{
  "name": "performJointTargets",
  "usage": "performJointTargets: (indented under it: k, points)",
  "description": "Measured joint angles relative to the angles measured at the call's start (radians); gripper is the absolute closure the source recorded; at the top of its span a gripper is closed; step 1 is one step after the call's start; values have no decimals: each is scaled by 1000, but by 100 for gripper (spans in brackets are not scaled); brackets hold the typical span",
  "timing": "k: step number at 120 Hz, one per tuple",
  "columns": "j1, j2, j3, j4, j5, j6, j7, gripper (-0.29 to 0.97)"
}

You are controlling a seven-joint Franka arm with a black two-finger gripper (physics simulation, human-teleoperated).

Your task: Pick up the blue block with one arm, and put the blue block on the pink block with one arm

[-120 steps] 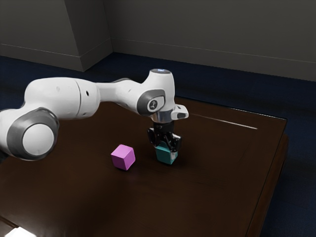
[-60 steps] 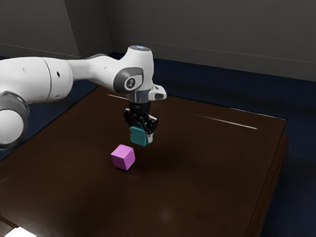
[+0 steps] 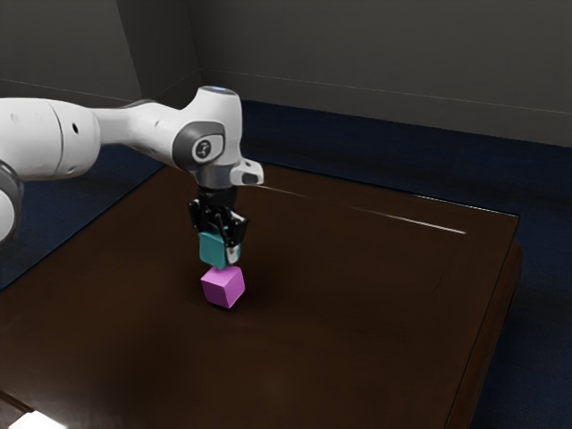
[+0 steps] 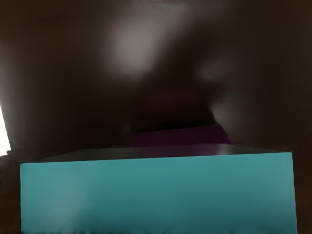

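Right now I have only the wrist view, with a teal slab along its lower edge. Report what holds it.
Observer: In the exterior view, the black two-finger claw is shut on that teal-blue cube, one finger on each side.
Operator: Give me its place against the pink cube.
Observer: It hangs directly over the pink cube. I cannot tell whether the two touch.
Operator: State how the pink cube sits.
Observer: It rests flat on the dark wooden table, with one corner turned toward the exterior camera.
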Motion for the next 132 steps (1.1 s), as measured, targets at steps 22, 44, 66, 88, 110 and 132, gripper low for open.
performJointTargets:
  k: [22,44,66,88,110,132]
  points:
    - [20,-54,-25,-79,-2,7,39,37]
    - [21,-56,-33,-84,-12,14,71,23]
    - [29,-81,-35,-78,-17,13,97,10]
    - [30,-210,-66,-65,-21,-14,117,4]
    - [22,-271,-81,141,-48,-83,113,2]
    - [-71,-313,-16,271,-33,-156,50,1]
